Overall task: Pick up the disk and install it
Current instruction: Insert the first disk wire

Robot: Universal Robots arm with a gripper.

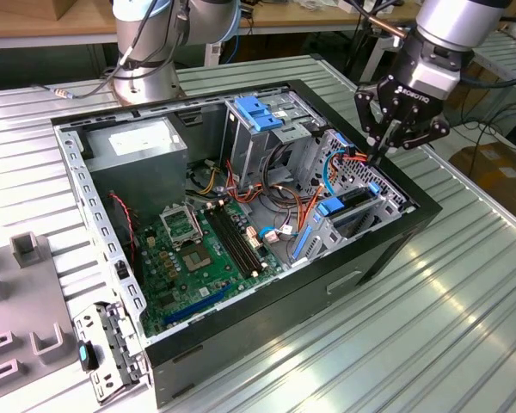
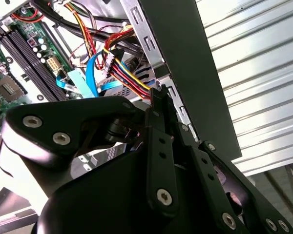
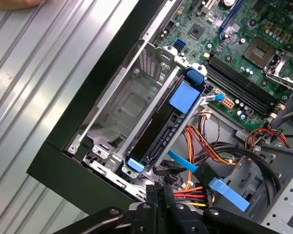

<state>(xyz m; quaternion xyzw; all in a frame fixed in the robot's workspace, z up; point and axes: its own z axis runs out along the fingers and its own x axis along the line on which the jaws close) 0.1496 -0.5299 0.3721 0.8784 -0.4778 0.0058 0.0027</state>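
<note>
The disk [image 3: 156,132] stands on edge in the drive cage at the corner of the open computer case [image 3: 58,168]; its dark side faces up, with blue rail ends and a blue tab on it. In the exterior view the disk [image 1: 354,200] sits in that cage toward the exterior view's right. My gripper [image 1: 377,155] hangs just above and behind the cage with its fingers shut on a bundle of wires. In both wrist views the gripper [image 3: 158,189] [image 2: 158,93] has its tips closed on the bundle of red, yellow and black wires [image 2: 129,73], a little apart from the disk.
Inside the case lie the green motherboard [image 1: 193,249], a grey power-supply box [image 1: 139,146] and a light-blue bracket [image 1: 256,112] on the upper cage. Blue and orange cables [image 1: 314,194] run beside the disk. Grey fixtures [image 1: 26,258] and a metal panel [image 1: 112,344] sit at the exterior view's left.
</note>
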